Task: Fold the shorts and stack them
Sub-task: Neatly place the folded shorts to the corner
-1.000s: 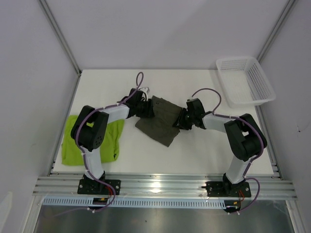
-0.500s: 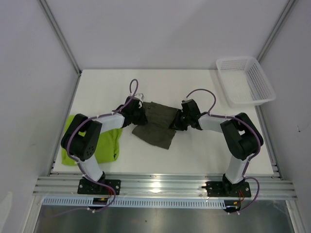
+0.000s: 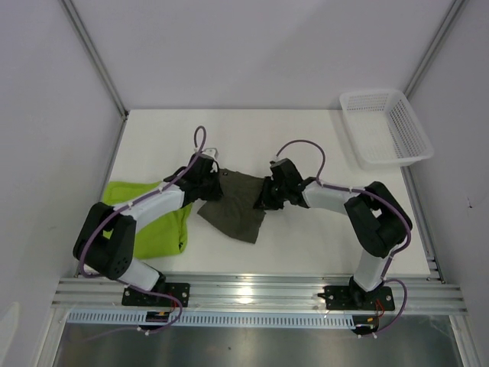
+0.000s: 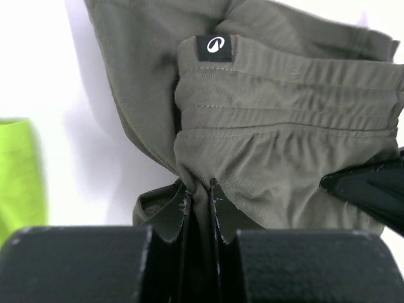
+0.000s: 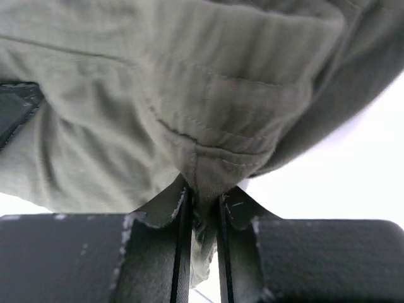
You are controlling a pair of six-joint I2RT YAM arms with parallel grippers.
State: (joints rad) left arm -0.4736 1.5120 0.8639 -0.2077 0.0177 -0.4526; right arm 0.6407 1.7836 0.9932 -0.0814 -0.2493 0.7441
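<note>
The dark olive-grey shorts [image 3: 238, 205] hang between my two grippers over the middle of the table, their lower part sagging toward the front. My left gripper [image 3: 212, 186] is shut on the shorts' left side; in the left wrist view its jaws [image 4: 199, 196] pinch a bunch of olive cloth [image 4: 278, 151] below the waistband and its small logo tag. On the right, my other gripper [image 3: 265, 196] is shut on the right side, cloth [image 5: 208, 107] squeezed between its jaws [image 5: 203, 199]. The lime green shorts [image 3: 157, 222] lie flat at the left, partly under the left arm.
A white mesh basket [image 3: 386, 127] stands at the table's back right corner. The table's left edge [image 3: 107, 183] runs close beside the green shorts, and the arms' bases and metal rail [image 3: 252, 294] line the near edge.
Both grippers have closed on the olive shorts and carried them leftward and nearer. The left arm has swung across the green shorts.
</note>
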